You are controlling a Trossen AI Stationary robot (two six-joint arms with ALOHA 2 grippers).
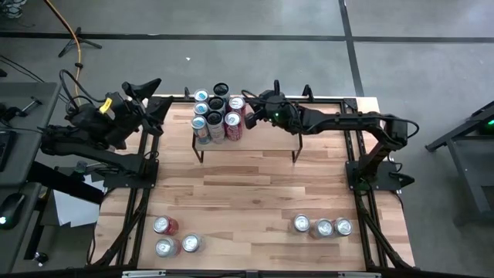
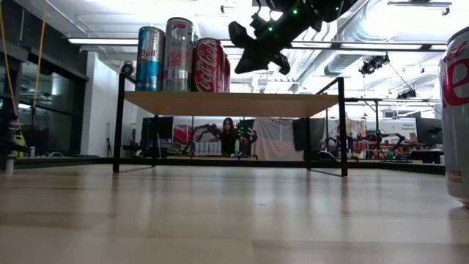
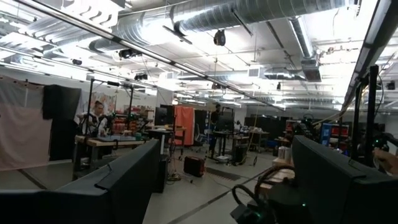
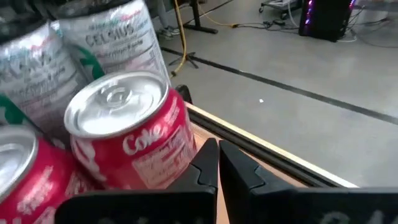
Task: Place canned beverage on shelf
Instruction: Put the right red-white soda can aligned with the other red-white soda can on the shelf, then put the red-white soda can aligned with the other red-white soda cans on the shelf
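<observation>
Left claw [image 1: 147, 87]: raised over the desk's far left corner, fingers spread, holding nothing; its own camera looks out into the room, not at any can. Waiting arm.

Near-left cans [image 1: 176, 236]: three loose cans standing upright on the desk [image 1: 247, 197], near the front edge, well apart from either claw.

Shelf [image 1: 266, 131]: low wood-topped riser on thin black legs, at the far middle of the desk. Its left end carries a tight cluster of upright cans [image 1: 218, 116], tall slim ones on the left and in the middle, red cola cans on the right; the right half of the plank is bare.

Right claw [image 1: 248, 112]: over the shelf, just beside the right flank of the cluster, fingers pressed together on nothing. In the right wrist view the closed tips sit right next to a red cola can [image 4: 134, 134]; whether they touch it cannot be told.

Near-right cans [image 1: 322, 226]: three upright cans in a row by the front right of the desk.

Governing relation, as judged: the cans not yet shelved stand long axis vertical at the front of the desk, the right-hand row lying back toward the right arm's base from its claw, so that arm appears the nearer one for the next pick.
</observation>
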